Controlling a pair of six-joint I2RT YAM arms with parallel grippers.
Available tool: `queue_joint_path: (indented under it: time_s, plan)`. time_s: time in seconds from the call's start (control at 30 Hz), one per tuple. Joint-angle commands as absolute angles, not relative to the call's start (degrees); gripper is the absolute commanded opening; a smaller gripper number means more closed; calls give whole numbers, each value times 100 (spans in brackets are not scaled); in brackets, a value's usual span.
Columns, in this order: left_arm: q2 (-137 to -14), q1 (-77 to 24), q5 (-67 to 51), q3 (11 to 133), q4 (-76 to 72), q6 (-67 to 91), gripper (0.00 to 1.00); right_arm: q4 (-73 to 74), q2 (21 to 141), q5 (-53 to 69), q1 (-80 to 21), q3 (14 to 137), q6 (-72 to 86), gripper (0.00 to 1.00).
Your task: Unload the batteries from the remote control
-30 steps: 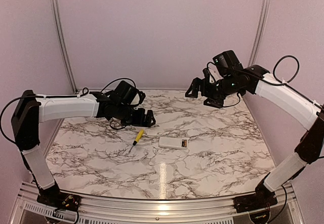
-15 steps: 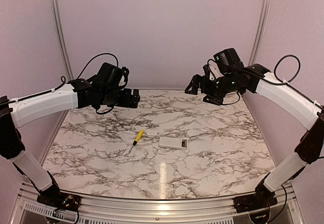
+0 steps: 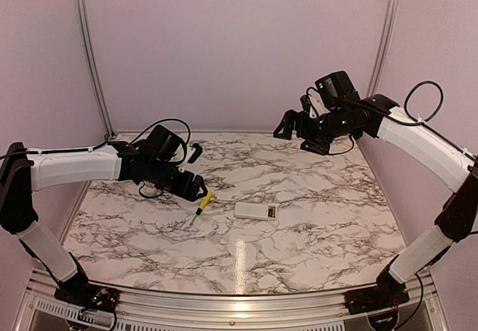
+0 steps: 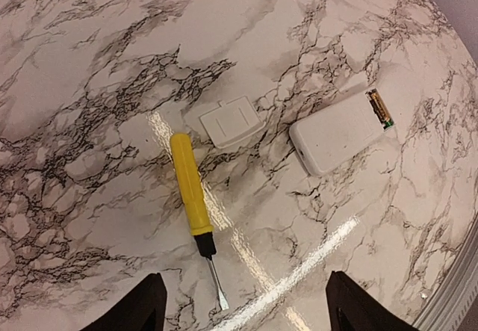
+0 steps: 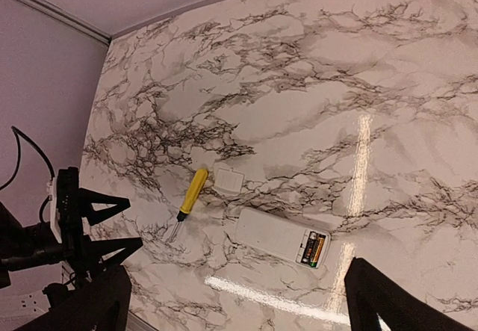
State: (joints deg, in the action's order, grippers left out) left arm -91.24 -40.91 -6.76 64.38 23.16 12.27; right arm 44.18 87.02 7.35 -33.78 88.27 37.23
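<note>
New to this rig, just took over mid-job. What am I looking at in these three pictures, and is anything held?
Two robot arms, each ending in a two-finger gripper. The wide picture looks down from above and behind them; the other two come from a camera on each wrist. On the marble table lie the remote control with its batteries showing, a loose white cover and a yellow screwdriver. The left gripper hangs open over the screwdriver; the right gripper is open, raised. Nothing is held.
</note>
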Motion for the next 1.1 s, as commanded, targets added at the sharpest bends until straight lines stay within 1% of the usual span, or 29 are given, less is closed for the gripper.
queue_joint_path:
  time_s: [0.0,0.13,0.47,1.07]
  plan:
    - [-9455,-4083,-1129,6194,2240,957,75,4491,8679,654,-3315,9021,3715,98]
    - [-9756,-4084,-992,6168,2249,952,70,4505,8754,726,-3311,9061,3717,98]
    - [-10350,-4086,-833,6275,2124,876,60,4609,8783,721,-3305,9152,3676,98]
    - [-10838,-4091,-358,6651,2128,740,45,4656,8814,677,-3278,9155,3694,98]
